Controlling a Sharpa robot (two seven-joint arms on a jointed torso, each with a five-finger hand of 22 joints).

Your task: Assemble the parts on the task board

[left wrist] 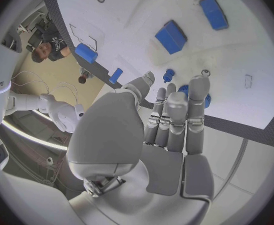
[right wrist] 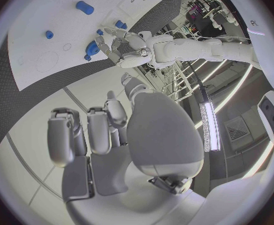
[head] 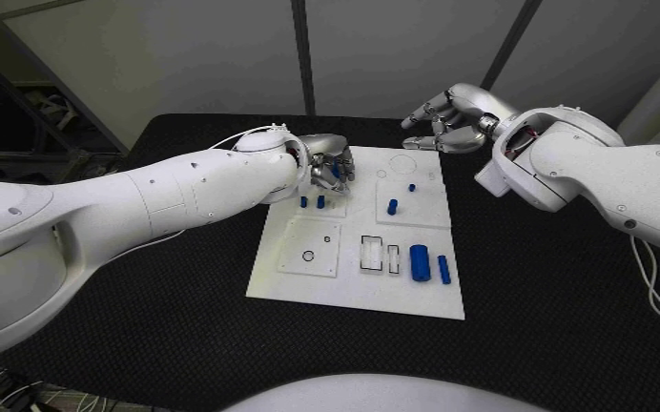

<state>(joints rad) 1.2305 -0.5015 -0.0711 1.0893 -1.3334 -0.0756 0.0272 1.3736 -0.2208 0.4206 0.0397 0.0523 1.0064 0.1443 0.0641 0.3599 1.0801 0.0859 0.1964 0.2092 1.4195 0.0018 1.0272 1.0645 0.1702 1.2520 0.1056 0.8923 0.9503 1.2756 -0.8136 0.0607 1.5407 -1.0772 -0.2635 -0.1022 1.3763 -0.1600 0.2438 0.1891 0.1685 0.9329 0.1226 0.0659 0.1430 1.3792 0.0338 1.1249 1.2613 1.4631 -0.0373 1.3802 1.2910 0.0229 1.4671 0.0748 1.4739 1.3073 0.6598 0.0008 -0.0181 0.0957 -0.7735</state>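
The white task board (head: 296, 278) lies in the middle of the black table. Two small blue pegs (head: 312, 201) stand near its far left; another blue peg (head: 392, 207) and a tiny one (head: 410, 186) stand further right. A thick blue cylinder (head: 420, 262) and a slim blue bar (head: 444, 269) lie at the near right. My left hand (head: 327, 170) hovers over the board's far left corner, just behind the two pegs, holding nothing. In the left wrist view its fingers (left wrist: 174, 112) stretch out over the board (left wrist: 237, 60), partly covering a blue part (left wrist: 207, 101). My right hand (head: 451, 118) hangs empty beyond the board's far edge.
Rectangular slots (head: 373, 253) and a round hole (head: 308, 257) sit in the board's near half. Black table (head: 152, 307) surrounds the board. Grey wall panels (head: 399, 21) rise behind the table's far edge.
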